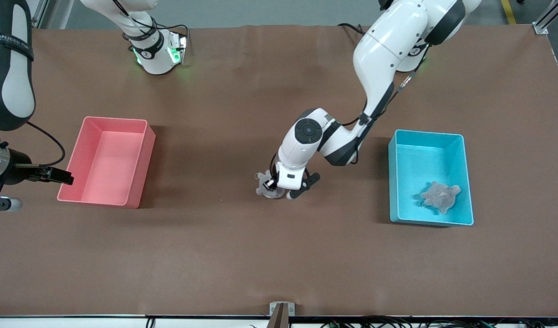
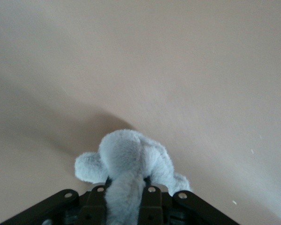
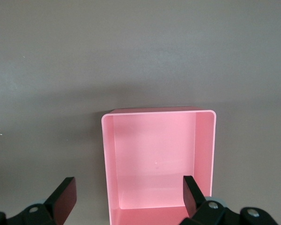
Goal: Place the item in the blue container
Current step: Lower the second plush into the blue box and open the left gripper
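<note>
A pale grey-blue plush toy (image 1: 263,187) is at the middle of the brown table, and my left gripper (image 1: 273,187) is shut on it. In the left wrist view the plush (image 2: 131,157) bulges out between the two black fingers (image 2: 152,201), low over the tabletop. The blue container (image 1: 393,182) stands toward the left arm's end of the table, apart from the gripper. Another grey plush (image 1: 441,196) lies inside it, near its corner closest to the front camera. My right gripper (image 1: 62,175) waits open beside the pink bin.
The pink bin (image 1: 144,159) stands toward the right arm's end of the table with nothing in it. In the right wrist view the pink bin (image 3: 203,150) lies just ahead of the open right gripper (image 3: 129,192). Bare brown table lies between the two bins.
</note>
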